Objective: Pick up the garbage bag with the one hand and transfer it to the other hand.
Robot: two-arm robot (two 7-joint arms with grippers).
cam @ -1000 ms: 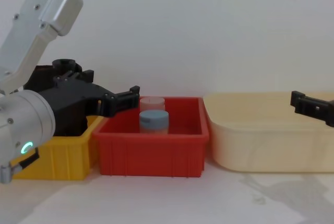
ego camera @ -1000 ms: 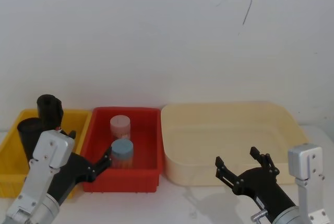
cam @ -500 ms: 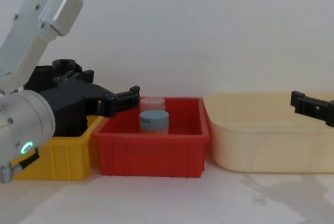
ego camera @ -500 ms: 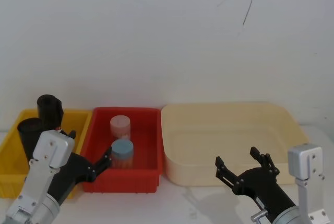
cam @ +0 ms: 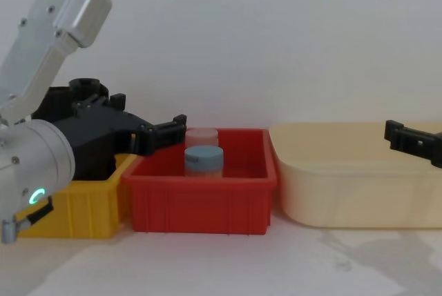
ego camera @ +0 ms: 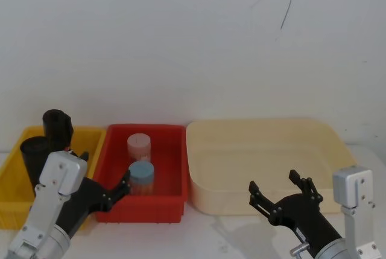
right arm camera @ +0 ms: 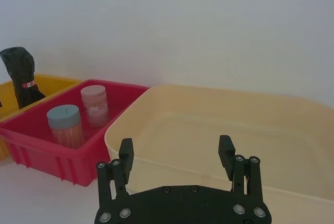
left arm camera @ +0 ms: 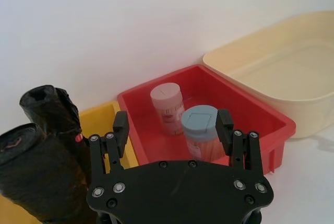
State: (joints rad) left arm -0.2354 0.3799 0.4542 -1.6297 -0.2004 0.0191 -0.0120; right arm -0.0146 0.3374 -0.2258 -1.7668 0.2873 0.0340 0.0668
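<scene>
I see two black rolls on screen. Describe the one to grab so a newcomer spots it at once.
Find the yellow bin, just left of the red bin. Two black rolls stand in it, and the garbage bag is the nearer, left-hand one. It is thick and straight, while the roll behind it is crumpled with a red spot.

Chest view: right tool (cam: 399, 134) cut off at the picture edge. Head view: left arm (ego camera: 53, 195) covers the lower parts of both black rolls (ego camera: 56, 126).
</scene>
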